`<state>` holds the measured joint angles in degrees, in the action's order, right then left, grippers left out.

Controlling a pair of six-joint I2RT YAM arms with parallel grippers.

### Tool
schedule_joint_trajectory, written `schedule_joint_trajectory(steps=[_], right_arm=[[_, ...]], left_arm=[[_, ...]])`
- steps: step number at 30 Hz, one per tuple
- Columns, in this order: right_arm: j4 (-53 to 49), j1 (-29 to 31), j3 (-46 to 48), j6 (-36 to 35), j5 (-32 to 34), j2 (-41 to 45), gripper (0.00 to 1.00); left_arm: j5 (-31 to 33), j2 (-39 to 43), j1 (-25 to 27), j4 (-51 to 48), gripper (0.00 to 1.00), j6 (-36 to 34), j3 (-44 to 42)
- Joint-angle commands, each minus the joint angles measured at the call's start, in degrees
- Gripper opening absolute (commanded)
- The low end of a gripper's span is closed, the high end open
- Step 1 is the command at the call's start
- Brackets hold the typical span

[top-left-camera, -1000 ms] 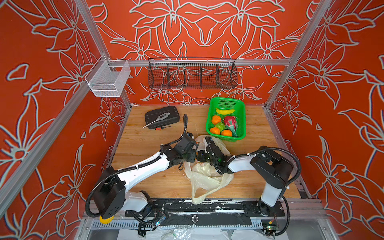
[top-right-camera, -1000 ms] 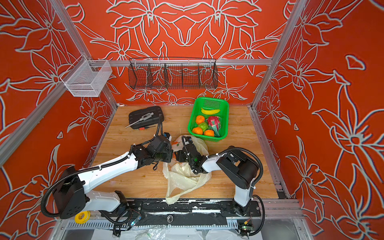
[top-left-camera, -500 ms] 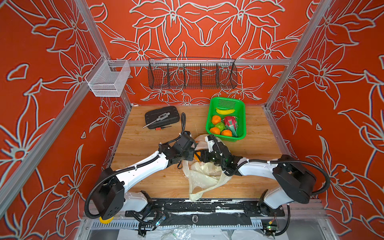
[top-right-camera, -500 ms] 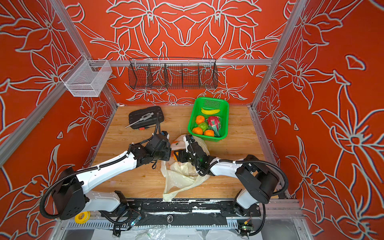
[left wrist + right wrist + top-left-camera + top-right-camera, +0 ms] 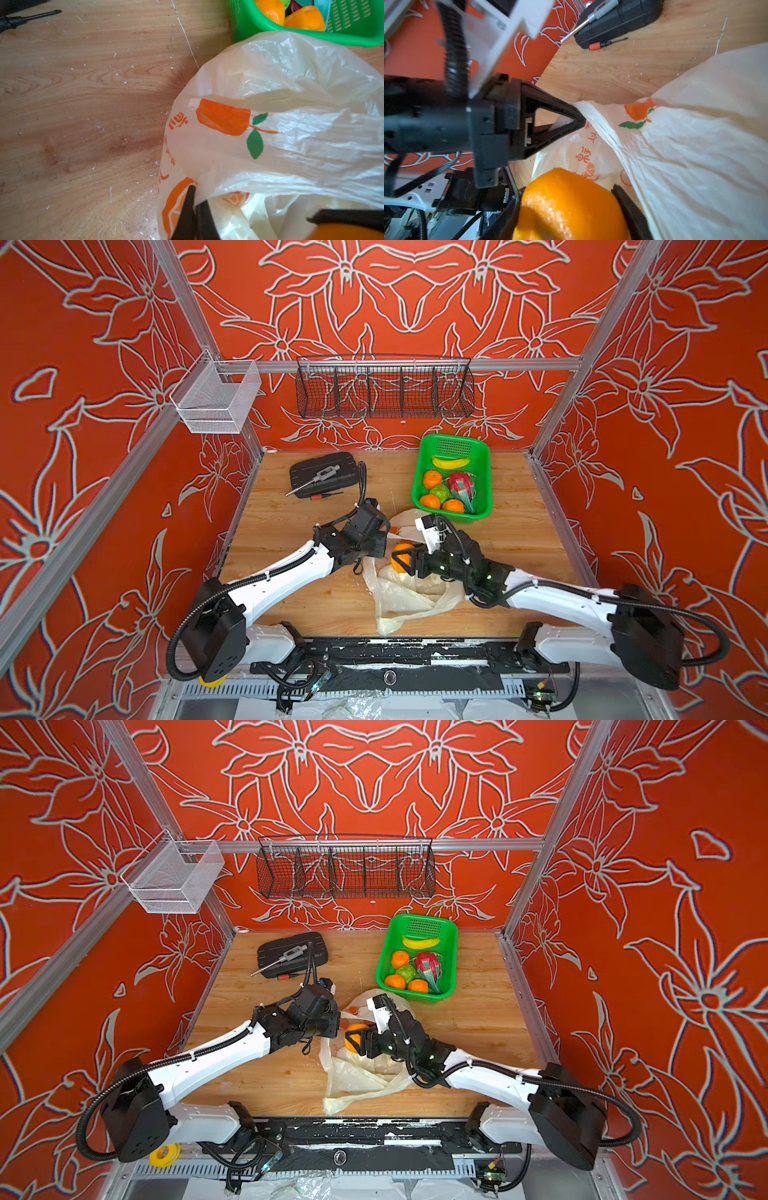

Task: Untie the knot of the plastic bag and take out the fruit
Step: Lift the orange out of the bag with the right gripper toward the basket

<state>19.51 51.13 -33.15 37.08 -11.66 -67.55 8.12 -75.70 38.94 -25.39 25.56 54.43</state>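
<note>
The right claw [image 5: 566, 216] is grasping an orange [image 5: 571, 205]. We see one black finger on each side of it, pressed against the peel. In both top views this orange sits right at the mouth of the bag [image 5: 411, 597], between the two claws. We cannot tell if it touches the plastic under it.

The left claw [image 5: 195, 199] is clenched on the thin edge of the bag. Its two dark tips are pinched together with the plastic between them, and that edge is pulled up. The mouth of the bag is open, and we can look inside from the left wrist view.

The bag is pale and see-through, with little orange fruit pictures and green leaves printed on it. It lies crumpled on the wooden table [image 5: 291, 531], near the middle. Its far end is just beside the green basket [image 5: 482, 456].

In the basket we see more fruit: a yellow banana [image 5: 451, 462] at the back, three oranges [image 5: 432, 479], a green fruit [image 5: 440, 491] and a pink dragon fruit [image 5: 459, 485] with green tips.

A black case [image 5: 332, 468] lies at the back of the table, well apart from the bag. A silver tool [image 5: 318, 481] rests on top of it. A small screwdriver [image 5: 328, 497] with a red end lies just beside the case.
</note>
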Motion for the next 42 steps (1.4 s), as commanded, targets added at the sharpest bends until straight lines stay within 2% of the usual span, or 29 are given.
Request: schedule_joint_trajectory(steps=[1, 5, 8, 13, 19, 20, 22, 26, 29, 32, 34, 36, 39, 42], right_arm=[[-4.44, 0.16, -1.9, -0.08, 4.44, 4.52, 0.5], [-6.15, -0.67, -3.68, -0.62, 9.83, 9.22, 0.5], [-6.84, -2.49, -5.51, -0.61, 11.52, 10.84, 0.49], [-9.2, -7.32, -8.68, 0.72, 10.18, 11.65, 0.49], [-16.94, -14.33, -14.33, 11.89, 3.69, 8.48, 0.47], [-18.37, -14.89, -15.72, 12.99, 1.11, 7.06, 0.46], [-19.84, -15.0, -17.33, 15.02, -2.96, 4.79, 0.46], [-16.21, -15.01, -16.19, 21.13, -9.86, 1.7, 0.45], [-19.62, -14.92, -16.78, 21.36, -10.05, 1.67, 0.44], [-24.12, -14.92, -18.83, 18.78, -9.73, 1.83, 0.44], [-26.79, -14.95, -20.01, 16.64, -8.81, 2.15, 0.44], [-27.62, -15.0, -20.36, 15.87, -8.55, 2.45, 0.44], [-26.6, -15.01, -20.29, 16.2, -10.08, 2.52, 0.45], [-24.57, -15.01, -19.88, 17.27, -11.45, 2.73, 0.45]], left_arm=[[-0.41, -0.06, -0.55, -0.37, 0.0, 0.43, -0.26], [-0.31, 0.33, -0.57, -0.26, 0.0, 0.6, -0.99], [-0.13, 0.7, -0.62, -0.28, 0.0, 0.64, -1.54], [0.59, 1.41, -0.57, -1.24, 0.0, 0.71, -1.7], [1.42, 2.14, -0.68, -1.48, 0.0, -0.08, -2.76], [0.43, 2.35, -0.7, -1.04, 0.04, -0.93, -2.78], [-1.67, 3.2, -0.71, 0.27, 0.18, -2.28, -2.84], [-4.45, 6.82, -0.66, 3.47, 0.4, -5.39, -3.4], [-7.48, 11.02, -0.71, 4.76, 0.5, -8.68, -3.59], [-12.81, 16.89, -0.71, 11.05, 0.59, -16.56, -7.37], [-19.51, 21.07, -0.71, 17.15, 0.62, -26.1, -10.99], [-25.63, 23.89, -0.51, 23.15, 0.71, -34.29, -14.27], [-28.08, 25.47, -0.44, 29.64, 0.85, -39.7, -16.67], [-29.23, 23.46, -0.26, 33.48, 0.88, -42.74, -16.41]])
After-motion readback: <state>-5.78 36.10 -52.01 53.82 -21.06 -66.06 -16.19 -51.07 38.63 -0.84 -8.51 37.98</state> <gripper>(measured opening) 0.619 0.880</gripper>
